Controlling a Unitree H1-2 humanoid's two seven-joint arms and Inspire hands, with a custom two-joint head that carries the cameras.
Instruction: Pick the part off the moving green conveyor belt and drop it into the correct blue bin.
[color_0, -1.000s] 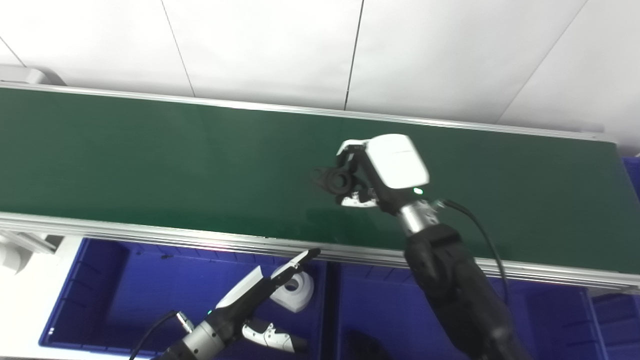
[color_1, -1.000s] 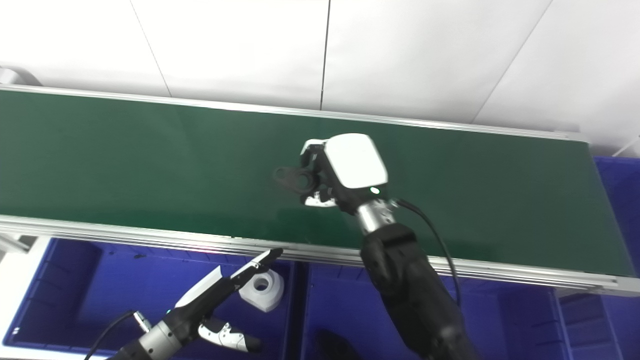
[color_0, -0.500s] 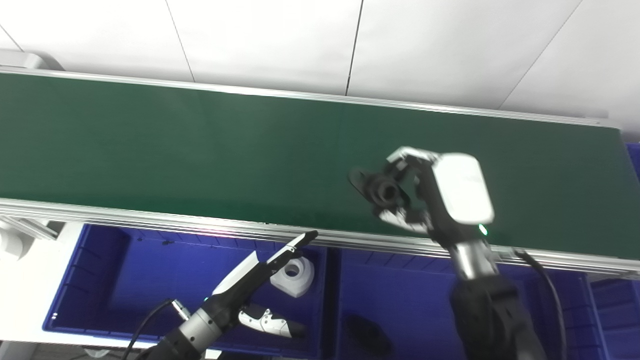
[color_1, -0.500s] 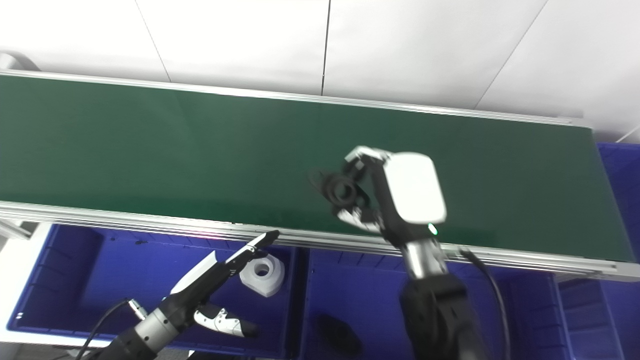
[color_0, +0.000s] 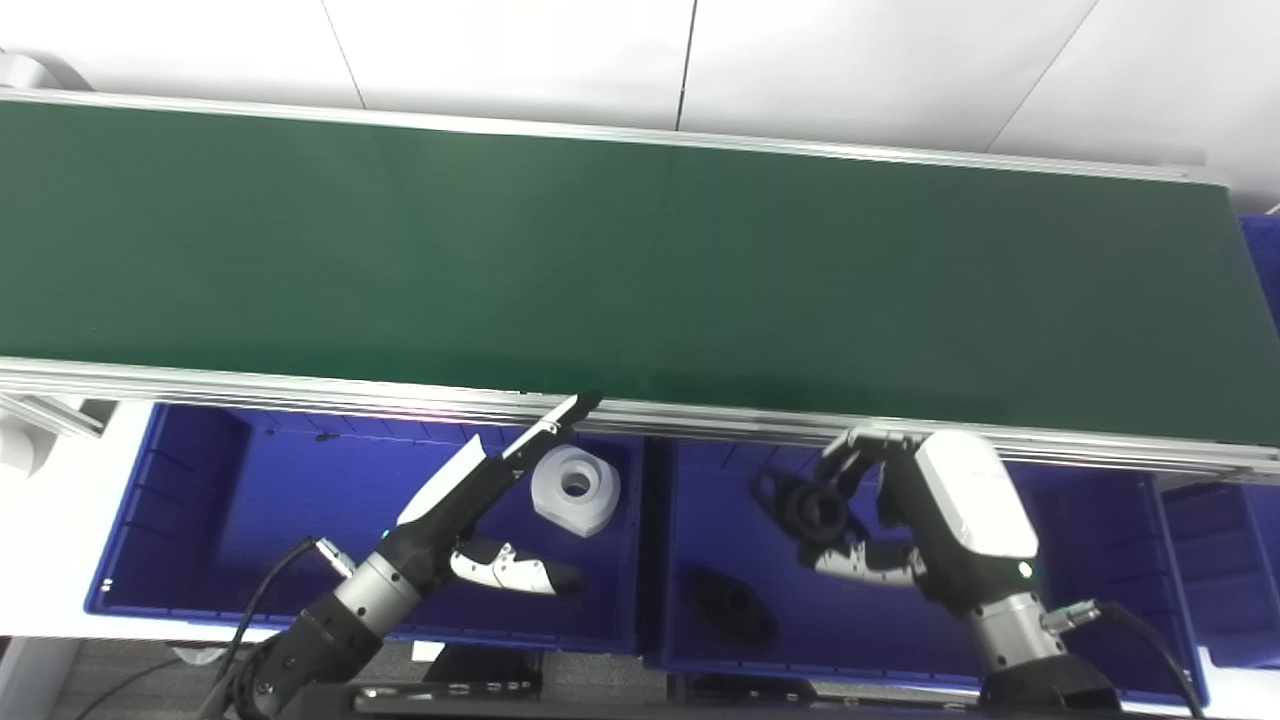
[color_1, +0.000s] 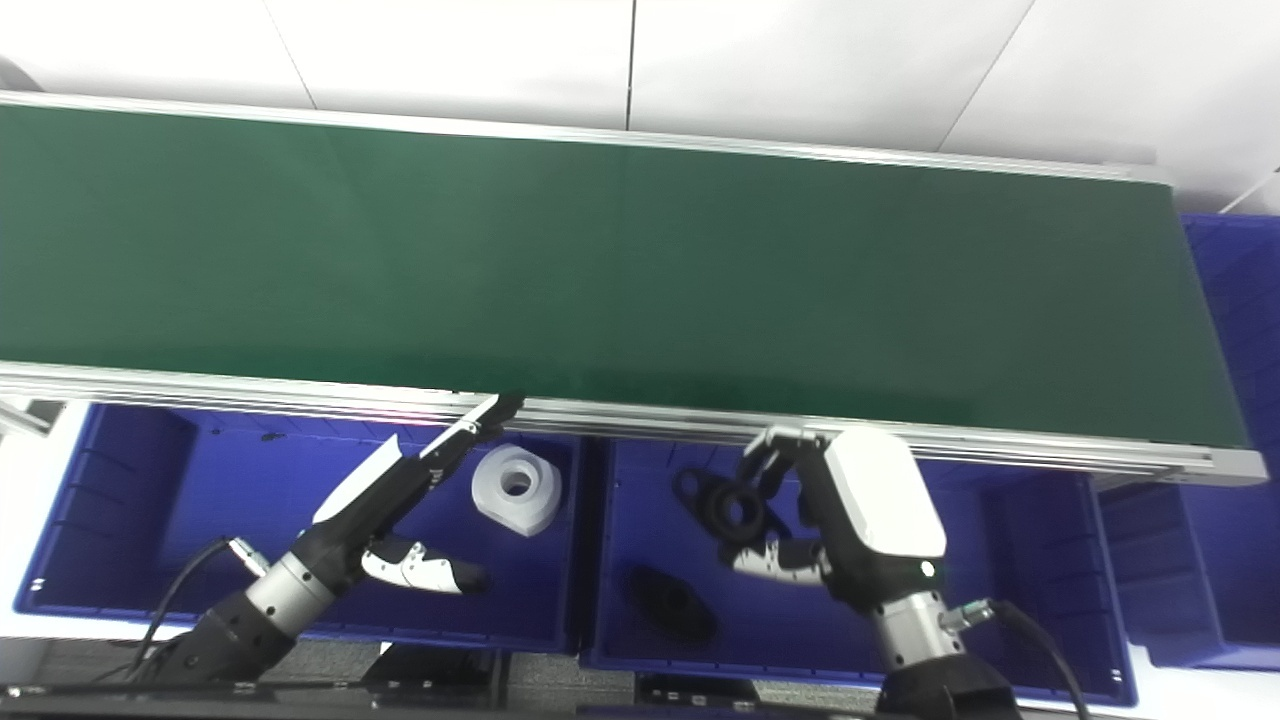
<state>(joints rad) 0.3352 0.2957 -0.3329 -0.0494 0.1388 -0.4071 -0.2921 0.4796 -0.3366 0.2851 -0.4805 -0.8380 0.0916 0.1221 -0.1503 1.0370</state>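
Note:
My right hand is shut on a black part with a round hole and holds it above the middle blue bin, in front of the conveyor's near rail. It also shows in the right eye view. The green conveyor belt carries no part. My left hand is open, fingers stretched out flat, over the left blue bin. It holds nothing.
A white part lies in the left bin beside my left hand. Another black part lies on the middle bin's floor. A third blue bin stands at the right. The conveyor's metal rail runs along the bins' far side.
My right hand has carried the black part off the belt, toward me and down, to above the middle bin. The camera has tilted down. My left hand has barely moved.

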